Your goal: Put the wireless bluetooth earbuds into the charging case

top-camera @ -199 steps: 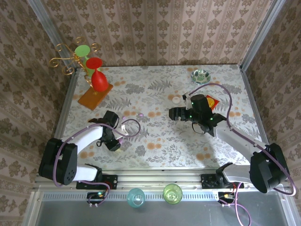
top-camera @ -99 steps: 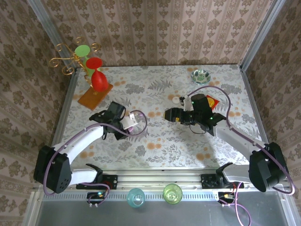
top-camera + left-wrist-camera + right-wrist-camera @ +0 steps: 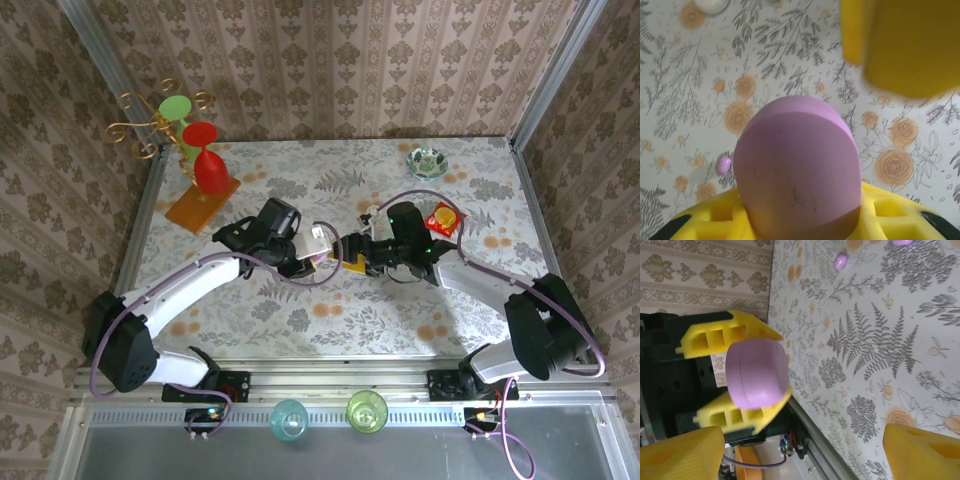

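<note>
The left end effector [image 3: 318,250] is clenched on the lilac charging case [image 3: 797,165] above the middle of the tabletop [image 3: 400,300]. The case's rounded end points at the right end effector [image 3: 352,257], which is released and close by. One lilac earbud [image 3: 723,164] lies loose just beside the case, seemingly toward the far edge. That makes it nearer the occupied left arm, and its long axis is too small to read.

The left gripper [image 3: 782,365] clamps a lilac, pebble-shaped charging case [image 3: 757,372] between its two yellow fingers [image 3: 725,337]. The right gripper [image 3: 802,442] keeps its own yellow fingers [image 3: 680,455] far apart at the two bottom corners, with nothing between them. Two small lilac earbuds [image 3: 841,260] lie on the flowered tablecloth [image 3: 880,340]. One of them is cut by the top border.
</note>
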`<move>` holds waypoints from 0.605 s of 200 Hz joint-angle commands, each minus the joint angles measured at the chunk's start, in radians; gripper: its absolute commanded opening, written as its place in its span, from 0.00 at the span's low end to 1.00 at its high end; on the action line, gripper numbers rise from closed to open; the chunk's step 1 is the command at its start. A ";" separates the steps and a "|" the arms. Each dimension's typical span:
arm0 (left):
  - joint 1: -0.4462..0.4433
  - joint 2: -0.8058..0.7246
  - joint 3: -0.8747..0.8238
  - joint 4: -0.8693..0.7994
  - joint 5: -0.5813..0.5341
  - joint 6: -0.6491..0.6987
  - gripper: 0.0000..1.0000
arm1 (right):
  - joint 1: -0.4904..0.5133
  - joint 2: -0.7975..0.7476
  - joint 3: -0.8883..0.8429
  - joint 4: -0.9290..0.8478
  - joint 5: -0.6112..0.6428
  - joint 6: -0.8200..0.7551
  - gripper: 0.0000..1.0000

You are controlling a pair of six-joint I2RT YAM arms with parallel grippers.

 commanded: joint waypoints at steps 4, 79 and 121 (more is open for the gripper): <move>-0.030 0.026 0.055 -0.013 0.034 -0.014 0.30 | 0.006 0.022 0.020 0.109 -0.077 0.062 0.82; -0.063 0.012 0.077 -0.032 0.058 -0.001 0.30 | 0.006 0.055 0.027 0.131 -0.094 0.089 0.37; -0.062 -0.036 0.043 0.024 0.089 -0.037 0.39 | -0.013 0.032 0.013 0.171 -0.133 0.120 0.15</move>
